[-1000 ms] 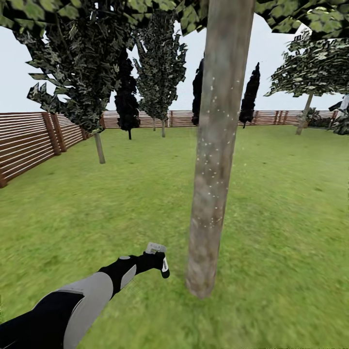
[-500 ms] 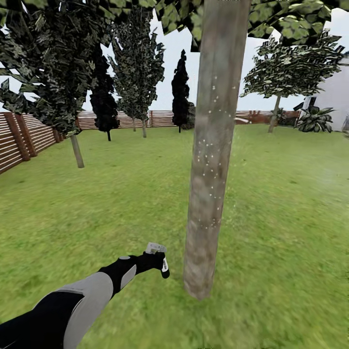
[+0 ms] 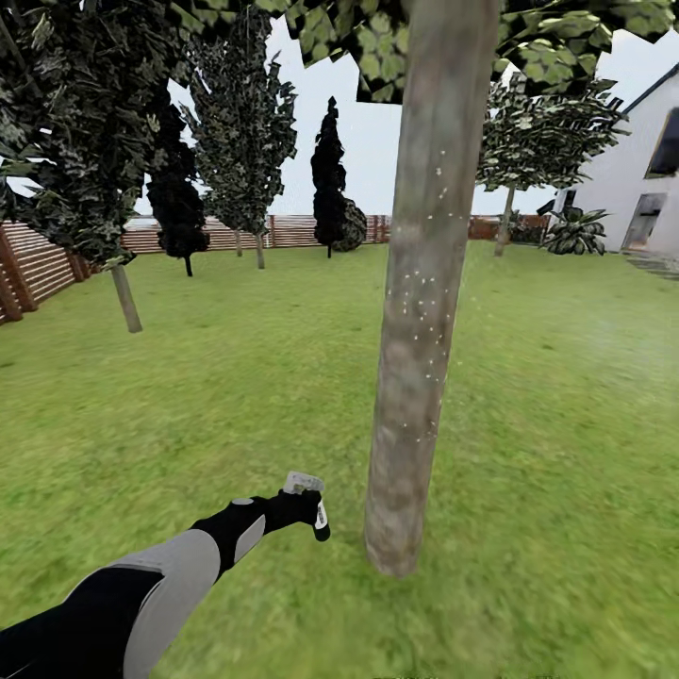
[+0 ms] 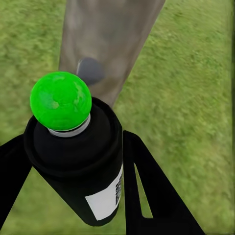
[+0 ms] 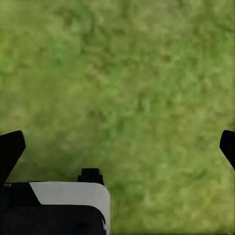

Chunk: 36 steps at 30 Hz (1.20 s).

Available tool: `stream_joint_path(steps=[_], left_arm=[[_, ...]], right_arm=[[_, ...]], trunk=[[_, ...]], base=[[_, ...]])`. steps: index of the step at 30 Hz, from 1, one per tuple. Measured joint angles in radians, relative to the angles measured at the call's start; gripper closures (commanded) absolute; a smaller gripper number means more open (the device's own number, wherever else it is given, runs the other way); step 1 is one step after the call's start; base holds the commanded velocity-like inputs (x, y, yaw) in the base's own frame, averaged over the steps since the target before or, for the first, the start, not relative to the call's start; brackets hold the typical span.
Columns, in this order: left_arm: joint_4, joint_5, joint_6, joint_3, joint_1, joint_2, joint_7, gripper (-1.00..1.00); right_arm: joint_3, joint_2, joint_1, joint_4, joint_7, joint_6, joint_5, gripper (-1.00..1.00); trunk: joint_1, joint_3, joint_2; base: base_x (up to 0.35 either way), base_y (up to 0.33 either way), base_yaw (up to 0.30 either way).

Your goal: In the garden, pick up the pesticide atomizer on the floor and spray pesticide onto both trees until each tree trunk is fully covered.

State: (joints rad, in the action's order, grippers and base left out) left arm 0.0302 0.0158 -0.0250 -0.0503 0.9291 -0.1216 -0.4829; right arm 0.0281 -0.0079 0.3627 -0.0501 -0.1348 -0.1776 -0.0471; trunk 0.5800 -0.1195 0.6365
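Black pesticide atomizer (image 4: 78, 166) clamped in left gripper (image 3: 306, 505), long axis toward tree trunk (image 3: 420, 311); right gripper (image 5: 117, 147) apart.

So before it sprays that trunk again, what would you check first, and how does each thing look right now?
1. Atomizer held in left gripper: ok, fingers on both sides of the black bottle.
2. Bottle aimed at tree trunk: ok, the left wrist view shows the trunk straight ahead.
3. Trunk covered: not ok, white specks sit mid-trunk; the base looks bare.
4. Far side of trunk: cannot tell.
5. Right gripper free: ok, open over grass.
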Motion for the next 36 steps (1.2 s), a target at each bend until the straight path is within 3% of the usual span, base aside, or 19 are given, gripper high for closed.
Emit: stream_joint_path(steps=[10,17,27,29,31,34,36], left_arm=[[0.0,0.0,0.0,0.0,0.0,0.0,0.0,1.0],[0.0,-0.001,0.0,0.0,-0.006,-0.001,-0.001,1.0],[0.012,-0.003,0.015,-0.007,-0.008,-0.016,-0.003,1.0],[0.117,-0.007,0.139,-0.005,-0.007,-0.027,-0.002,1.0],[0.369,-0.007,0.433,-0.009,-0.007,-0.03,0.001,1.0],[0.527,-0.006,0.555,-0.012,-0.007,-0.03,0.001,1.0],[0.697,-0.007,0.722,-0.012,-0.007,-0.03,0.003,1.0]], right_arm=[[0.0,0.0,-0.005,0.0,0.0,0.0,0.0,-1.0],[0.0,0.0,-0.006,0.0,0.0,-0.004,0.0,-1.0],[0.0,0.0,-0.005,0.0,-0.001,-0.004,0.0,-1.0],[-0.001,0.0,-0.006,-0.001,-0.001,-0.005,0.001,-1.0],[-0.001,-0.001,-0.005,0.0,-0.001,-0.005,0.001,-1.0],[-0.001,-0.003,-0.005,0.001,-0.003,-0.005,0.001,-1.0],[-0.001,-0.005,-0.006,0.001,-0.004,-0.005,0.002,-1.0]], trunk=[[0.0,0.0,0.0],[0.0,0.0,0.0],[0.0,0.0,0.0],[0.0,0.0,0.0],[0.0,0.0,0.0],[0.0,0.0,0.0],[0.0,0.0,0.0]], base=[[0.011,0.35,-0.296],[0.216,0.302,-0.298],[0.188,0.058,-0.212],[0.007,0.001,-0.016],[0.002,0.0,-0.004],[0.001,0.0,-0.001],[0.0,0.0,0.0]])
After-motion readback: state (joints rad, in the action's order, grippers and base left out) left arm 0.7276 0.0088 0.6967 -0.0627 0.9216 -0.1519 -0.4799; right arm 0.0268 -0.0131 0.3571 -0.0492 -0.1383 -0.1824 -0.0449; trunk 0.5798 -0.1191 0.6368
